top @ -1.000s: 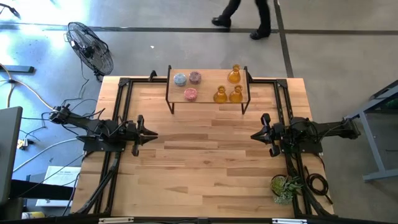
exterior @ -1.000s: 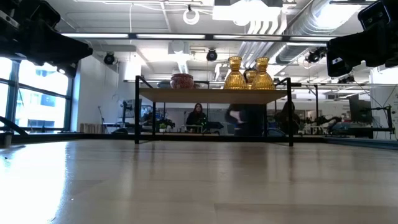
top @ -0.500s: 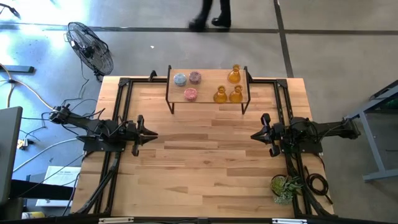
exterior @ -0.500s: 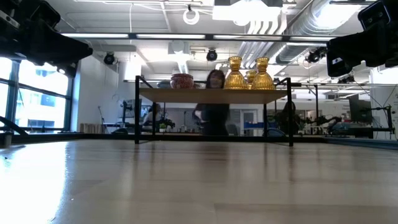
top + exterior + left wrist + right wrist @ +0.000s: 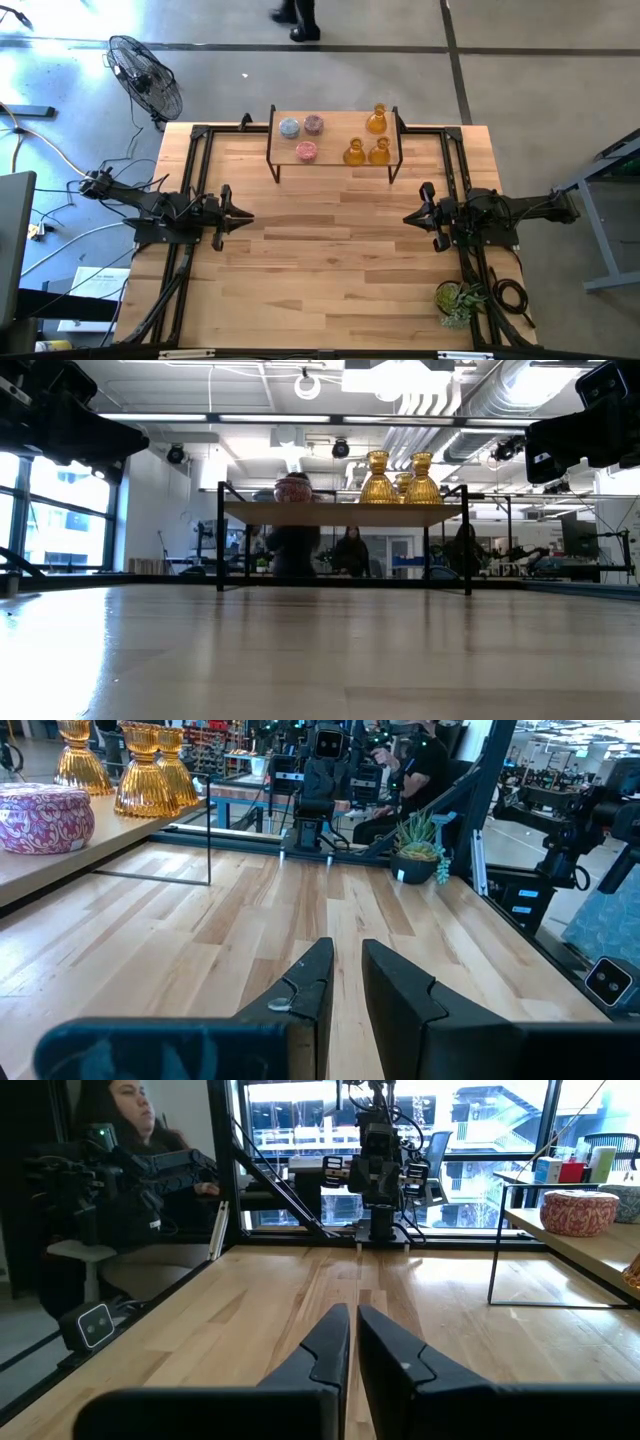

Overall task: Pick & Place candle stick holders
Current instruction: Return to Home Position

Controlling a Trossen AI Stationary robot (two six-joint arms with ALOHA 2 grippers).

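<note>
All six candle stick holders [image 5: 354, 153] stand on a small raised shelf [image 5: 335, 143] with thin black legs, at the far edge of the tabletop [image 5: 330, 260]. On the shelf's left half are the squat round ones. The pale blue holder [image 5: 289, 127] is at the back, a pink holder [image 5: 314, 124] is just beside it, and a second pink holder [image 5: 306, 151] sits nearer the front edge. On the right half the three amber holders [image 5: 377, 120] cluster, one at the back and two side by side in front of it. From table height their narrow necks rise well above the shelf board.

Both arms are held well above the tabletop, well apart from the shelf and from each other, pointing inward. The left gripper [image 5: 249, 217] is by the left rail. Its fingers are drawn close with only a slim strip of wood showing between them, and they hold nothing. The right gripper [image 5: 407, 217] mirrors it at the right rail, its fingers almost touching and likewise empty.

A green plant [image 5: 458, 300] sits at the near right corner of the tabletop. Off the tabletop, a fan [image 5: 146, 76] stands on the floor at the far left, and a person [image 5: 296, 14] is on the floor beyond the shelf.
</note>
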